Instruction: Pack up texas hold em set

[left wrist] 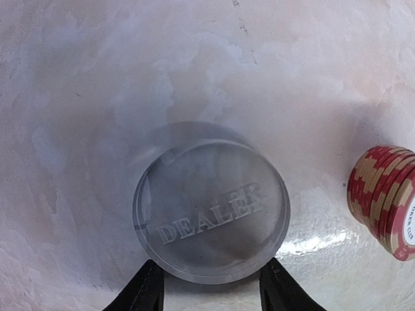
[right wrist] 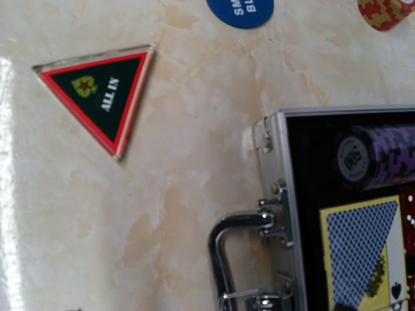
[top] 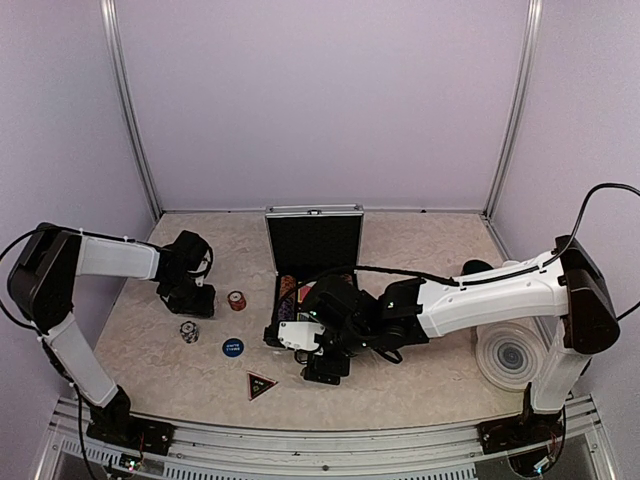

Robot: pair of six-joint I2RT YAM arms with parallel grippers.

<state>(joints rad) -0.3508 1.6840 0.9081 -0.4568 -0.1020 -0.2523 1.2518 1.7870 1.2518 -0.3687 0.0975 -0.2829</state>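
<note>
With left fingertips [left wrist: 148, 290] astride the DEALER button [left wrist: 211, 217] — gripping or not, cannot tell — lines up its lift for packing, hangs right gripper [top: 325, 368] wide-jawed, empty, by the case [top: 315, 238].

Red chip stack [left wrist: 382, 201] and blue button [right wrist: 241, 10] run past their views' edges

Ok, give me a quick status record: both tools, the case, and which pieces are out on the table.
left tool: fingers either side of the clear DEALER button; grip unclear
right tool: over the case's handle side, nothing seen held
case: open, lid upright; purple chips and blue-backed deck inside
loose on table: red chip stack, dark chip stack, blue button, ALL IN triangle
</note>
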